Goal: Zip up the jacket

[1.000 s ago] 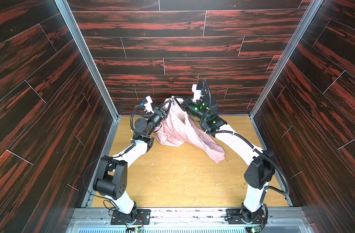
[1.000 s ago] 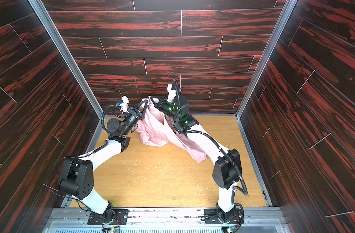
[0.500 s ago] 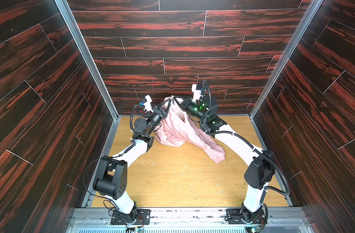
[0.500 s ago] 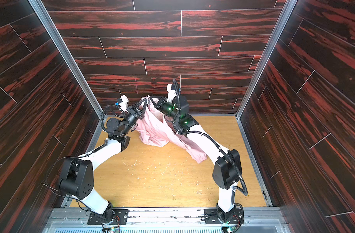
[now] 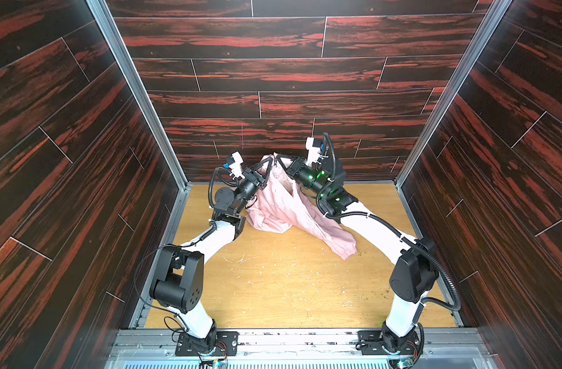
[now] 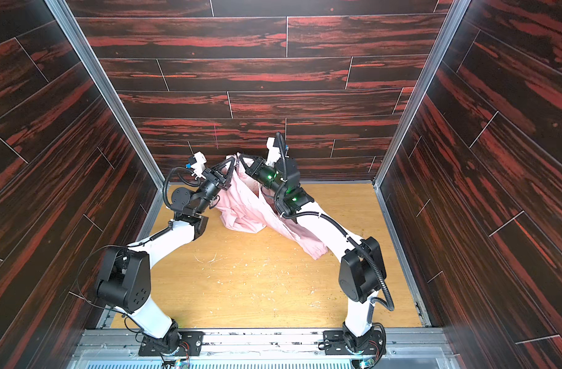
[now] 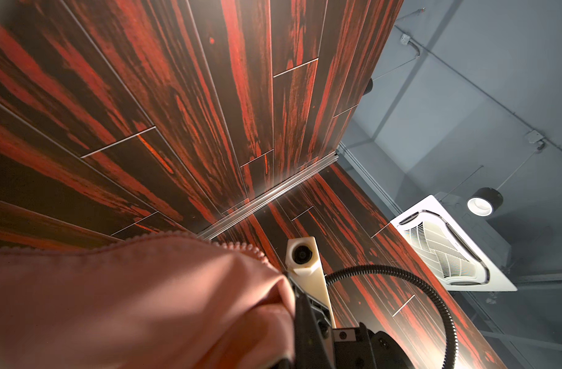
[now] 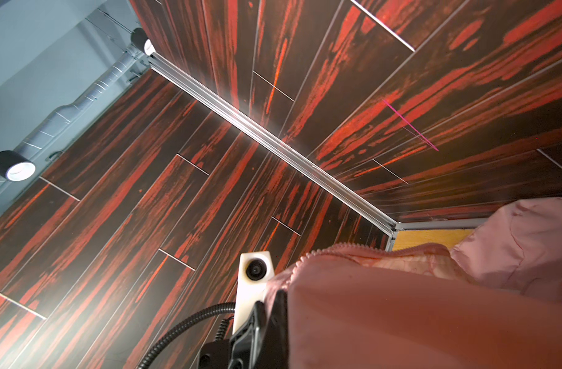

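The jacket [image 5: 279, 204] hangs at the back of the wooden tabletop [image 5: 289, 281], close to the dark red back wall [image 5: 273, 105]. Its top edge is pinched by the left gripper [image 5: 269, 162] and the right gripper [image 5: 279, 157], both closed tight on the fabric and almost touching. Its lower folds lie crumpled on the board and one sleeve [image 5: 330, 233] trails beside the right arm [image 5: 375, 230]. In both wrist views pink cloth edged with zipper teeth [image 7: 241, 246] fills the foreground and hides the fingertips, with the opposite arm's white wrist camera [image 7: 302, 255] just behind it.
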{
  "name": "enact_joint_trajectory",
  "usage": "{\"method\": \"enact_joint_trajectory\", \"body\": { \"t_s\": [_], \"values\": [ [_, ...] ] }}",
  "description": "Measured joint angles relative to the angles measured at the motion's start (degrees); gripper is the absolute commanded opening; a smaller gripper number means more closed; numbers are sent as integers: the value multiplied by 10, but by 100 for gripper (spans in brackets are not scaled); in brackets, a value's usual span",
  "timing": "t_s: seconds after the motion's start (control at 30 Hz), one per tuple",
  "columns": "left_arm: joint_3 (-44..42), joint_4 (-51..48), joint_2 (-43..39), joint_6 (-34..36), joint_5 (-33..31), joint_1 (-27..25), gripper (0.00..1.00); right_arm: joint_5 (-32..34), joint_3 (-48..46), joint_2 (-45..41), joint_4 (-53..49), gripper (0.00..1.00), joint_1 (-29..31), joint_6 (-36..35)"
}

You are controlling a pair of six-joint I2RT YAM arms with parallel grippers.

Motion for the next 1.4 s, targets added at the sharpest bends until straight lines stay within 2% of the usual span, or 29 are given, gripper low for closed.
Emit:
{"method": "enact_joint_trajectory", "body": {
  "t_s": [0.63, 1.07, 1.2, 1.4],
  "values": [
    [1, 11, 4, -11, -7, -1, 0, 10, 1, -3, -4, 0, 5, -7],
    [18, 8, 23, -2, -6, -1, 0, 42, 1, -3, -18, 0, 9, -17],
    [18, -16, 22, 20, 1, -1, 0, 48, 17, -3, -59, 0, 9, -38],
    [19, -65, 5, 45, 10, 2, 0, 36, 53, -3, -122, 0, 13, -108]
  ]
}}
